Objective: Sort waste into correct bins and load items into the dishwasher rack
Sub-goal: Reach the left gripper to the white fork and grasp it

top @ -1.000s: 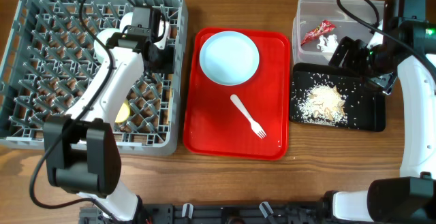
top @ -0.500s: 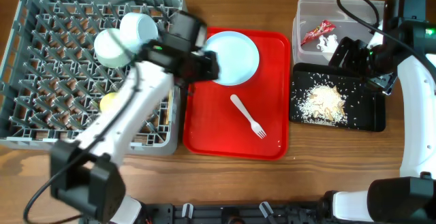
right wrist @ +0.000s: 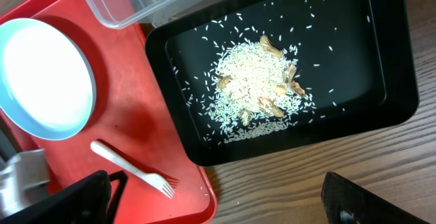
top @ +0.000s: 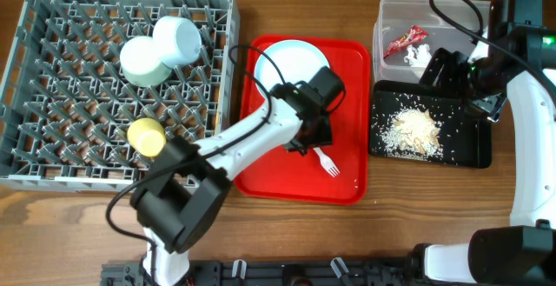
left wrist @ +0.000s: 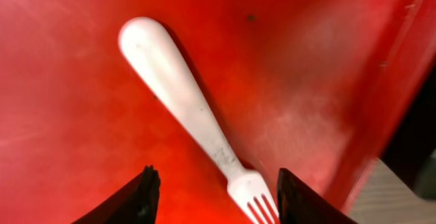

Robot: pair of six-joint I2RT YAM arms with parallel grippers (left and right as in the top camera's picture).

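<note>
The white fork [left wrist: 184, 108] lies on the red tray [top: 347, 182]. My left gripper [left wrist: 214, 200] is open low over it, one finger on each side of the fork's neck; in the overhead view the gripper [top: 311, 138] hides the handle. The pale blue plate [top: 291, 64] lies on the tray's far end. The grey rack [top: 52, 147] holds a pale blue bowl [top: 178, 38], another pale bowl [top: 143, 60] and the yellow-green bowl [top: 146, 136]. My right gripper [right wrist: 218, 197] is open and empty above the black tray [top: 469, 147] with rice scraps [top: 414, 132]. No chopstick shows.
The clear tub [top: 391, 16] behind the black tray holds the red wrapper [top: 406, 40] and white tissue [top: 420, 56]. The right wrist view shows the plate [right wrist: 44, 77], fork [right wrist: 129, 169] and rice [right wrist: 259, 91]. Bare wood lies along the table's front.
My left arm has swung from the rack across to the red tray and come down over the fork. The bowls it uncovered lie in the rack. The right arm has not moved.
</note>
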